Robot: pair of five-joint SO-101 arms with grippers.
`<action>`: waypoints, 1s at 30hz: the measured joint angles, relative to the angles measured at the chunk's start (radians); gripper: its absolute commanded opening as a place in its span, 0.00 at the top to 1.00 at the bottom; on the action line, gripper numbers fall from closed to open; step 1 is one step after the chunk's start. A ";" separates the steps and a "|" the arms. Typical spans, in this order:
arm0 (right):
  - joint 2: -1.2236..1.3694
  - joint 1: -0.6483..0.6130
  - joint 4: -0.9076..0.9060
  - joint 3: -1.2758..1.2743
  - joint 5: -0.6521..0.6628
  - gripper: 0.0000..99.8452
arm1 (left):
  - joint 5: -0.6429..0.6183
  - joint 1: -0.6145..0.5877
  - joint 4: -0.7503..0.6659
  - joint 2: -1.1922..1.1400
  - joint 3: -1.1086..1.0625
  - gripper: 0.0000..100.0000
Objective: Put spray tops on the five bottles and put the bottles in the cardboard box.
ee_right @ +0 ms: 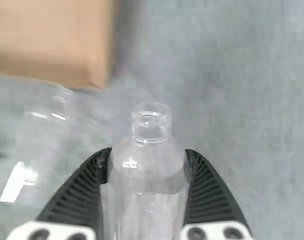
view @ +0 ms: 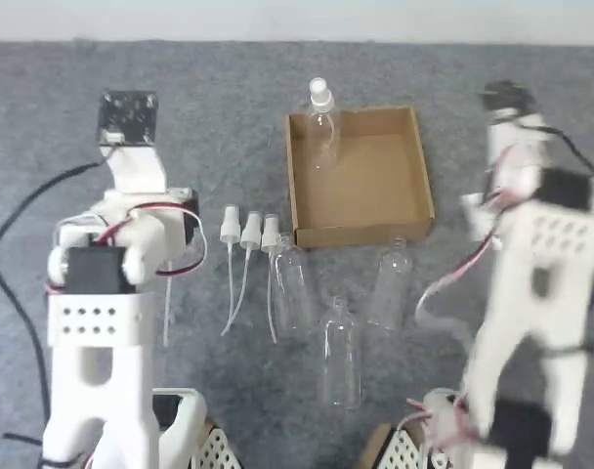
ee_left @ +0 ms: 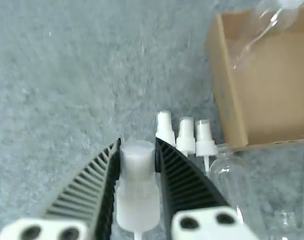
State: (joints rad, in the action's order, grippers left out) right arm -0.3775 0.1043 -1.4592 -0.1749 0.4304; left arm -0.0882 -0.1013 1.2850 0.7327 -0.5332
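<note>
Over the fuzzy grey surface [view: 209,117], left jaws pinch a white plastic spray top [ee_left: 137,185]; right jaws clasp a clear, uncapped round bottle [ee_right: 148,165] near the cardboard box [view: 360,233].

The gripped bottle [ee_right: 148,172] and spray top [ee_left: 137,192] are both cut off.

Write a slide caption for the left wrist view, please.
Left fingers grip a spray top; three spare tops lie near the cardboard box.
</note>
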 measured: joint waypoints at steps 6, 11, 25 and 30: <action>-0.275 -0.384 0.041 -0.152 -0.150 0.99 | 0.002 0.000 0.048 0.048 0.138 0.99; -0.331 -0.658 0.218 -0.290 -0.218 0.99 | 0.002 0.000 0.048 0.183 0.209 0.99; -0.338 -0.905 0.735 -0.644 -0.292 0.99 | -0.315 0.009 -0.164 0.230 0.284 0.99; -0.338 -0.939 0.767 -0.681 -0.292 0.99 | -0.377 0.009 -0.258 0.235 0.264 0.99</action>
State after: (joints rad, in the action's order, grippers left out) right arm -0.7150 -0.8347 -0.6920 -0.8562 0.1389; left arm -0.4657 -0.0921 1.0273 0.9674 -0.2693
